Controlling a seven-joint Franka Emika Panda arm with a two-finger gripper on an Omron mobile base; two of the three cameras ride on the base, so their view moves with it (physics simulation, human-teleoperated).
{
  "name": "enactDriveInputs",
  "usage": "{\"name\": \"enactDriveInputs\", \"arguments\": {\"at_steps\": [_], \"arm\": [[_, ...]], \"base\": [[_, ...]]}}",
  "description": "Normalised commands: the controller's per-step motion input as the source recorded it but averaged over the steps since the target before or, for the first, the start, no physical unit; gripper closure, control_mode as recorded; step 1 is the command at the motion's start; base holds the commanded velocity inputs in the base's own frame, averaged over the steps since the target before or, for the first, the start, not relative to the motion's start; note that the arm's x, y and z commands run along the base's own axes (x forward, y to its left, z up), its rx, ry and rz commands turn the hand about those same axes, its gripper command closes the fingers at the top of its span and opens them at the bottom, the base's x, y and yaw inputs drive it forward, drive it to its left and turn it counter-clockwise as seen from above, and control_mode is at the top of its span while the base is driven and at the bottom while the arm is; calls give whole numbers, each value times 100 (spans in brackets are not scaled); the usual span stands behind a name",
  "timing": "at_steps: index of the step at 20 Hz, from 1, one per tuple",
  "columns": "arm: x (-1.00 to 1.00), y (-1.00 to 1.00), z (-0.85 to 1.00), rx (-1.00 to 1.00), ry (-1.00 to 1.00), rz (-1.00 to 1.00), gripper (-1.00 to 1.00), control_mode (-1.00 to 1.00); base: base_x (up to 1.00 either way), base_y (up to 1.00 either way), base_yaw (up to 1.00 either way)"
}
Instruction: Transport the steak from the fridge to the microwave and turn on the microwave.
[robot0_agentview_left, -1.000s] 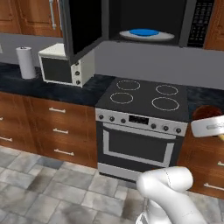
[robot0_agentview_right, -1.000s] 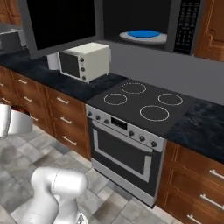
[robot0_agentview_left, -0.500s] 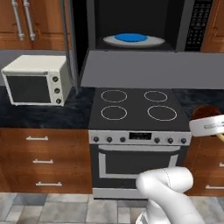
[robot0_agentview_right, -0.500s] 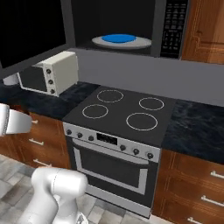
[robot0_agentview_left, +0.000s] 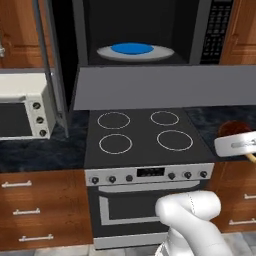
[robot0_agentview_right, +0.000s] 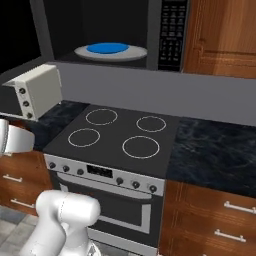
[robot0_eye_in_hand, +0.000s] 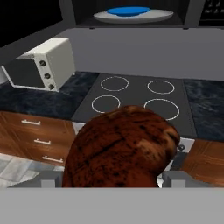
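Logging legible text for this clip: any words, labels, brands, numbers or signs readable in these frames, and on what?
None can be read.
Microwave keypad: rows of pale marks, too small and blurred to read.
Stove display between the knobs: dark, nothing legible.
Small cream oven knobs: no readable markings.
The steak in the end effector bears no label.

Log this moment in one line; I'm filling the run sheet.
phase: carry | end effector: shut on steak | microwave: door open | stove: below
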Motion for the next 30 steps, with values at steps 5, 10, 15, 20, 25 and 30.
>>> {"name": "enactDriveInputs", "arguments": {"at_steps": [5,10,15,20,25,30], "arm": [[0,0,0,0,0,0,100,100],[0,0,0,0,0,0,100,100],[0,0,0,0,0,0,100,100],[0,0,0,0,0,0,100,100],[0,0,0,0,0,0,100,100],[0,0,0,0,0,0,100,100]], "base": [[45,-41,-1],[9,-52,10],[14,-25,26],[29,-4,25],[55,-12,19],[71,-19,12]]}}
